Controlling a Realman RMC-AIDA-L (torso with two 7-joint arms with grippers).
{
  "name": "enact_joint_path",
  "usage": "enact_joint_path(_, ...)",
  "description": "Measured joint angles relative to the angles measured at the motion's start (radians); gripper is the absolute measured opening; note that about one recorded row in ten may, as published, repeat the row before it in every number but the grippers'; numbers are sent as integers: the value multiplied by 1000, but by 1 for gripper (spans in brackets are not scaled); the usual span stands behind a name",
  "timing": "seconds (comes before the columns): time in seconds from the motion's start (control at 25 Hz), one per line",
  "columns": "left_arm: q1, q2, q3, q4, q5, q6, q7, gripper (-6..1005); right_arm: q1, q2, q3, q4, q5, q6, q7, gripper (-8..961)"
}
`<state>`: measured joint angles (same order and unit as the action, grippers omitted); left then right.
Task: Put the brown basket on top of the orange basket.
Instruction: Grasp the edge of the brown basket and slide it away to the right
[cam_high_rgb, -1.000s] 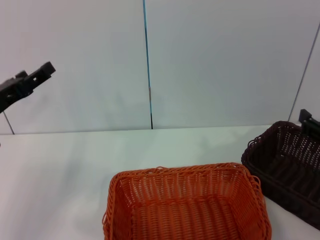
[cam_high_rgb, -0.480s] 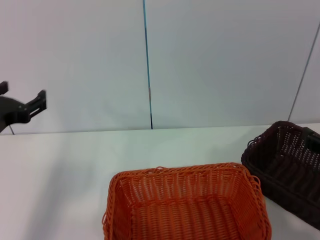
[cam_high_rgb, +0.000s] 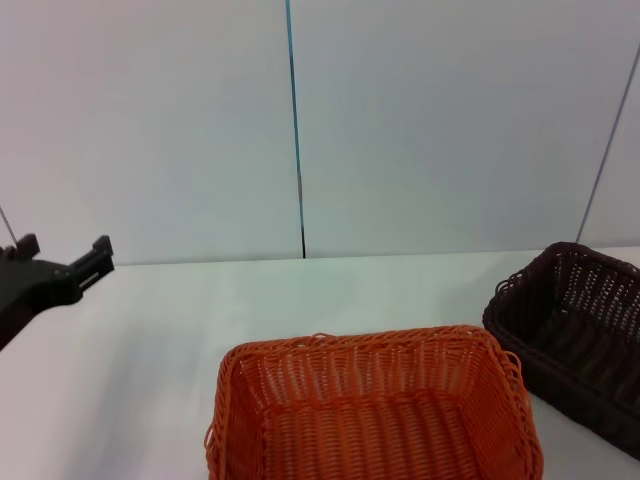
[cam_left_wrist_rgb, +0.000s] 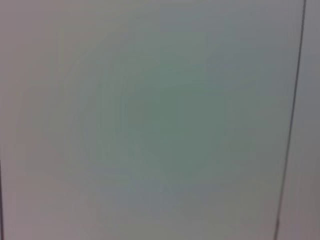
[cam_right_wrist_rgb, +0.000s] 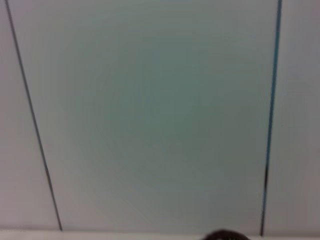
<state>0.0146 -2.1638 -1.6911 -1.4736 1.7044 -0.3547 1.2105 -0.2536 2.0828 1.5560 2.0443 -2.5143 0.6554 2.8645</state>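
The orange basket (cam_high_rgb: 362, 346) stands on the white table at the near centre of the head view, mouth up and with nothing in it. To its right, a small gap away, lies the brown basket (cam_high_rgb: 522, 296), turned at an angle and cut off by the right edge. My left gripper (cam_high_rgb: 62, 254) hangs far to the left of both baskets, well above the table, open and holding nothing. The right gripper is out of the head view. A dark sliver (cam_right_wrist_rgb: 222, 235) in the right wrist view may be the brown basket's rim.
The white table (cam_high_rgb: 300, 295) runs back to a pale panelled wall (cam_high_rgb: 420, 120) with thin dark seams. Both wrist views show mostly that wall.
My left gripper has come down somewhat but is still well above the table at the left. The right gripper, earlier at the brown basket's far rim, has left the head view.
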Motion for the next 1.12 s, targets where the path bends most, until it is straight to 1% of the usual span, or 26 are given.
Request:
enact_joint_path(0.2,33,-2,2,-11,-21,-52,-20,902,93,-1,147,2,2,189,3,915)
enact_joint_path(0.4,51,-2,2,-13,-32,-78,-17,898,174,-7,319,4,2,338,-9,914)
enact_joint_path(0.56,65,-3,2,-15,-69,-79,-21,894,277,-9,510,0,-5,521,-53,914)
enact_joint_path(0.68,72,-1,-6,-11,-134,-78,-16,890,355,-9,624,-5,-30,649,-90,914)
enact_joint_path(0.72,72,-1,-6,-11,-134,-78,-16,889,382,-9,654,-7,-46,683,-104,914)
enact_joint_path(0.84,77,0,-6,-23,-139,-89,4,886,426,-10,682,-11,-104,722,-137,915)
enact_joint_path(1.0,77,-2,8,-33,-139,-104,47,882,487,-10,663,-38,-221,773,-148,915)
enact_joint_path(1.12,71,-2,9,-31,-140,-104,49,879,584,-14,684,-103,-351,873,-140,914)
